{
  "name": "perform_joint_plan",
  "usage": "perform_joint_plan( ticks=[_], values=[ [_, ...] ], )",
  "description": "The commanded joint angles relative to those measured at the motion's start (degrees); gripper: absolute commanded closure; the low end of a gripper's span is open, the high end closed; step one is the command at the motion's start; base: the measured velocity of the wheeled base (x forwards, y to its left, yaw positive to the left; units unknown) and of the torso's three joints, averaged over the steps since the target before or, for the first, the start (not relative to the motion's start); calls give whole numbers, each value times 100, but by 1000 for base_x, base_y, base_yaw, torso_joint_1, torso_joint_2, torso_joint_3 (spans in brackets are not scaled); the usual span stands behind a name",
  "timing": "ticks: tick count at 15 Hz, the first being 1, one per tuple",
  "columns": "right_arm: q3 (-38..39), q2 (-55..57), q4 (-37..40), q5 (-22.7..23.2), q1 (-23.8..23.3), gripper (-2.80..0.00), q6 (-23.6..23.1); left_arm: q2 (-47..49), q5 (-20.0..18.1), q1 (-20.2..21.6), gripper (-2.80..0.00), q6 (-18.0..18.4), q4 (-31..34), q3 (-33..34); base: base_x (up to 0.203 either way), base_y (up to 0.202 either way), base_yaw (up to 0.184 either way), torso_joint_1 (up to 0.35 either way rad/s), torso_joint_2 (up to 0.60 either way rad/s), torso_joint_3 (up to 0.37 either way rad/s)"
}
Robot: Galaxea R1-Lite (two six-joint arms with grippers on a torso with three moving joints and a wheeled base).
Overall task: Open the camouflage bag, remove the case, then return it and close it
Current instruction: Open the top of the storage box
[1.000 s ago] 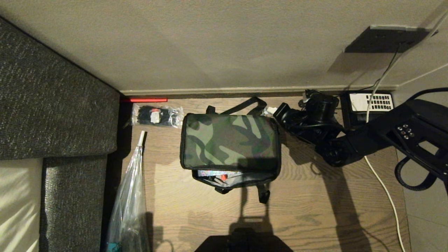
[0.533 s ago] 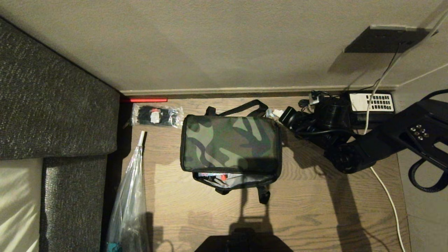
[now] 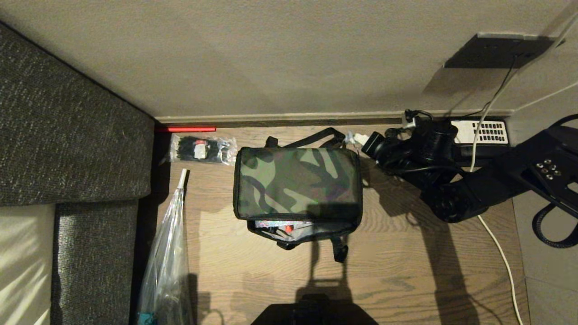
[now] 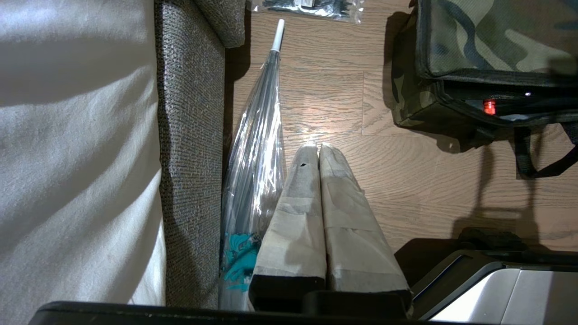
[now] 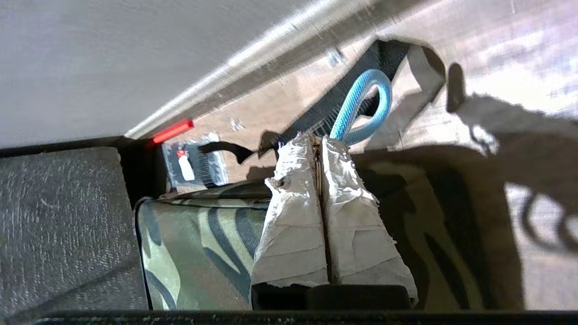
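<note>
The camouflage bag lies on the wooden floor with its lid down. Along its near side a gap stays open, and the case shows there as a shiny strip with a red spot. My right gripper is at the bag's far right corner. In the right wrist view it is shut on a thin brass zip pull, whose blue cord loop sticks out past the fingertips. The left gripper hangs shut and empty above the floor, left of the bag.
A grey sofa fills the left side, with a clear folded umbrella lying beside it. A packet of black ties sits by the wall. A black desk phone and a white cable are at right.
My right arm has shifted a little, and its wrist has turned. The gripper stays shut at the bag's far right corner. The bag has not moved.
</note>
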Motion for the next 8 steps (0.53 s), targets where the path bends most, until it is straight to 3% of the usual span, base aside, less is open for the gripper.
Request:
perform_joint_plan(
  ticks=[1,8],
  values=[
    [88,-74,-88,13,3,0,-76,-10,1,2,0,0,0,13,0,0,0,0,0,0],
    [537,-205,-114,107,3,0,-293,-11,1,2,0,-4,0,15,0,0,0,0,0,0]
  ],
)
